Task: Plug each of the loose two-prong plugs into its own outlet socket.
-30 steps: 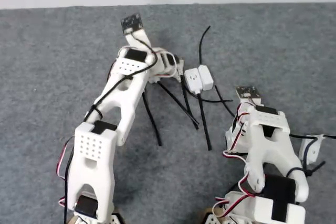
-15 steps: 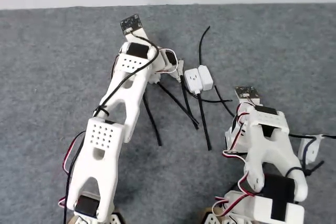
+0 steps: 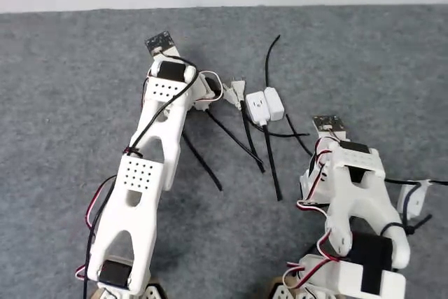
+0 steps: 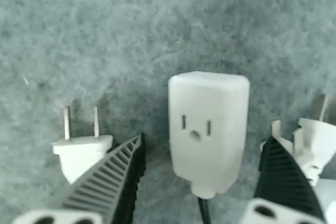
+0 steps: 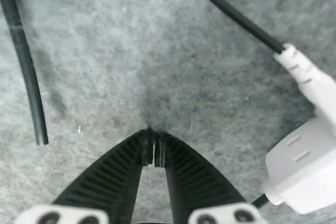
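1. L gripper (image 4: 202, 142): jaws are standing wide open and are holding nothing. Its fingers (image 4: 113, 174) are framing the outlet socket (image 4: 208, 124), w/ a gap showing on each side.

2. The outlet socket is lying face-up on the grey carpet (image 4: 105, 24). Its black cord is leaving from the end nearest the gripper.

3. Three loose two-prong plugs are lying flat, one outboard of one finger and two by the other:
- plug A (image 4: 81, 150): both prongs are showing bare, and the body is partly hidden behind the finger.
- plugs B (image 4: 312, 137) and C: they are sitting close behind the other finger. Cannot tell whether either is touching.

4. High view: L arm (image 3: 150, 166) is lying extended toward the table centre. Black cords (image 3: 273, 166) are fanning out from the socket area toward the arm bases.

5. R gripper (image 5: 153, 148): jaws are sitting fully closed, tip to tip, w/ nothing btwn them, over bare carpet.

6. A second outlet socket (image 5: 296, 177) is lying near the R gripper, apart from it, w/ two slots showing. A white connector (image 5: 307, 80) on a black cord is meeting the socket's far end. Cannot tell whether it is seated.

7. A cut cord end (image 5: 23, 61) is lying well apart on the other side.

8. R arm (image 3: 357, 194) is sitting folded back near its base, well apart from the L gripper.
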Controlling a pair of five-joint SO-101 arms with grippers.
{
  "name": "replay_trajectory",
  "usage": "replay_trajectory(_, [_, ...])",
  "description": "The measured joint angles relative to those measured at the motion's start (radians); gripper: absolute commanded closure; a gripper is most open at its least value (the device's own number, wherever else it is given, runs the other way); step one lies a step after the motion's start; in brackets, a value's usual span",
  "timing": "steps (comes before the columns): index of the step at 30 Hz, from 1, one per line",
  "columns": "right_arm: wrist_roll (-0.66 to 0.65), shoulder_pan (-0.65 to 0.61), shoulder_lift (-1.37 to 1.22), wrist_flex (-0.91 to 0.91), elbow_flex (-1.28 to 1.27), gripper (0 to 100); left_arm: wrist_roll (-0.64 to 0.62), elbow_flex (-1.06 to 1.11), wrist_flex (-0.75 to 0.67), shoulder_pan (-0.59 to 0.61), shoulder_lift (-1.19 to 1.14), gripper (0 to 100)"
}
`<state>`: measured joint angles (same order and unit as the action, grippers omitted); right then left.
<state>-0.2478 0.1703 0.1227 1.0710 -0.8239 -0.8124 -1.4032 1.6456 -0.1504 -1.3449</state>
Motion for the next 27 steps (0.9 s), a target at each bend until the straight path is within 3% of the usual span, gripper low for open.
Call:
replay_trajectory(6, [0.0, 0.0, 0.0, 0.0, 0.0, 99.0, 0.006, -0.132, 0.044, 0.0, -0.069, 99])
replay_trajectory(27, [0.0, 0.0, 0.0, 0.0, 0.0, 99.0, 0.006, -0.215, 0.072, 0.002, -0.078, 99])
